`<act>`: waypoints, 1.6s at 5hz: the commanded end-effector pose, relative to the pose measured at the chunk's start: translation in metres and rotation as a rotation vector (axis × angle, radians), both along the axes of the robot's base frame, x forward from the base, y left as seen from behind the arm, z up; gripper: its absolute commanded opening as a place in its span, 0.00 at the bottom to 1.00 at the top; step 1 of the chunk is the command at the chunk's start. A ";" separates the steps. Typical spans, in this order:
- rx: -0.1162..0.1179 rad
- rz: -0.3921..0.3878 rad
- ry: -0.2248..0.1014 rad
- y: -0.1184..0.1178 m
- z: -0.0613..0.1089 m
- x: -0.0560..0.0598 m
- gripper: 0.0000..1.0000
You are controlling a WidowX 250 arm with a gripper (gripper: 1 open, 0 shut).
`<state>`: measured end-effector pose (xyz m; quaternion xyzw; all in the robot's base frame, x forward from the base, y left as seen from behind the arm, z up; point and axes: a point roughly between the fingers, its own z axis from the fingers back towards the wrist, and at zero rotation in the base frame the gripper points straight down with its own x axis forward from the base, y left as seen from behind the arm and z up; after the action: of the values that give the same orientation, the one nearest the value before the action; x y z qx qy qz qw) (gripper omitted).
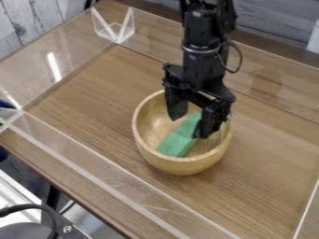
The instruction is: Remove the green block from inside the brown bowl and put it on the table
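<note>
- Gripper [197, 114]: jaws spread wide, straddling the green block's [180, 142] upper end, gripping nothing.
- Block: leaning inside the bowl [156, 155], on the bench [88, 103].
- Risk: closing off-centre could tip the bowl.

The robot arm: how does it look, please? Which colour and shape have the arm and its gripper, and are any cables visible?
The arm is black, a narrow column of stacked segments. Its gripper is black too, with a blocky body and two straight, flat fingers. A thin dark cable loops along the arm's side. No markings are legible.
</note>
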<state>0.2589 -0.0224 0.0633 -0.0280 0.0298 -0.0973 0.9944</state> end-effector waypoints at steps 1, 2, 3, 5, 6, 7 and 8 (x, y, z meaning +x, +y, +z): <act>-0.001 -0.004 -0.028 -0.001 0.003 0.006 1.00; 0.001 -0.006 -0.015 -0.001 -0.005 0.007 1.00; 0.004 -0.006 -0.002 -0.001 -0.012 0.007 1.00; 0.001 -0.002 0.003 0.000 -0.015 0.007 0.00; 0.000 0.000 -0.001 0.000 -0.011 0.007 0.00; -0.002 0.002 -0.006 0.001 -0.007 0.007 0.00; -0.003 0.004 -0.011 0.001 -0.004 0.007 0.00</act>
<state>0.2583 -0.0217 0.0460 -0.0294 0.0519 -0.0964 0.9936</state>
